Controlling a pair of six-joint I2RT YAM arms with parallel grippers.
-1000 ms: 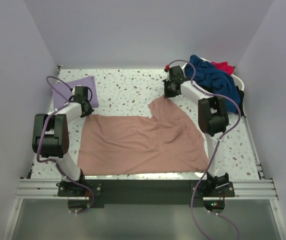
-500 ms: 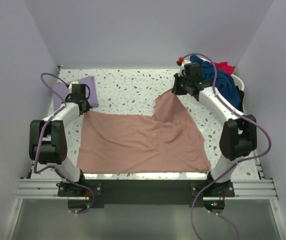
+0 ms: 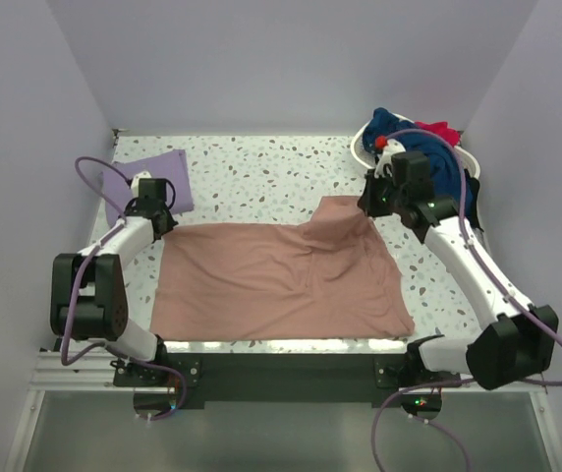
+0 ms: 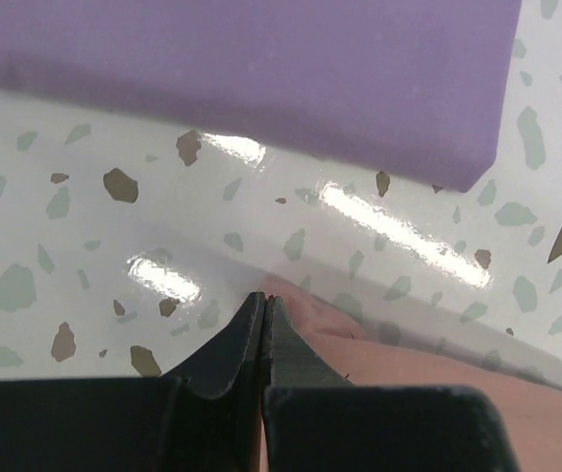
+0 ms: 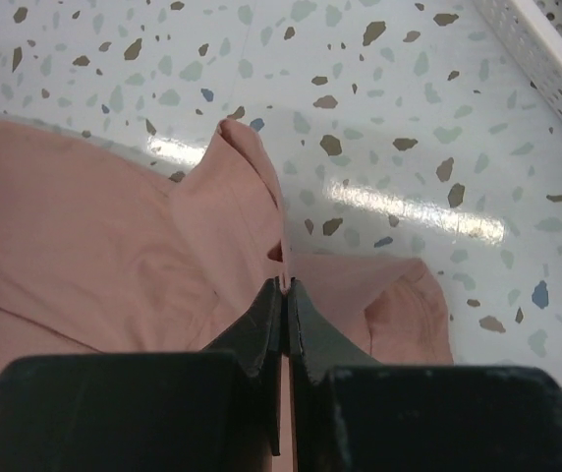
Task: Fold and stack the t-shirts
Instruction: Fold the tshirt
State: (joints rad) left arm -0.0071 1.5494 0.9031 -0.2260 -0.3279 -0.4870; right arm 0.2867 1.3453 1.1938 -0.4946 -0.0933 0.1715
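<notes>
**Dusty-pink t-shirt (image 3: pixel 281 280) held at its far edge.** The shirt lies spread over the centre of the worktop (image 3: pixel 261 167). The left tool (image 3: pixel 155 200), at the cloth's upper-left corner, is closed. The left wrist view shows its tips nipping only a sliver of pink hem. The right tool (image 3: pixel 374 202), at the upper right of the cloth, is closed on a raised, bunched fold.

**Likely faults.**
- The left pinch looks shallow, so a firm pull or lift could slip the corner free.
- The right grip seems to gather more than one layer, which could carry a crease into the fold and leave it lopsided.
- The folded lavender t-shirt (image 3: pixel 148 177) lies just beside the left tool, and a careless sweep could drag it askew.
- The laundry basket (image 3: pixel 361 149), holding the navy t-shirt (image 3: pixel 404 133) and red t-shirt (image 3: pixel 440 129), stands close behind the right arm, where a cable might catch.

**Surface and room.** The worktop is glossy white terrazzo with brown and grey flecks and bright glare. It probably offers the cloth little friction. Plain pale-lilac walls (image 3: pixel 281 59) enclose three sides.
</notes>
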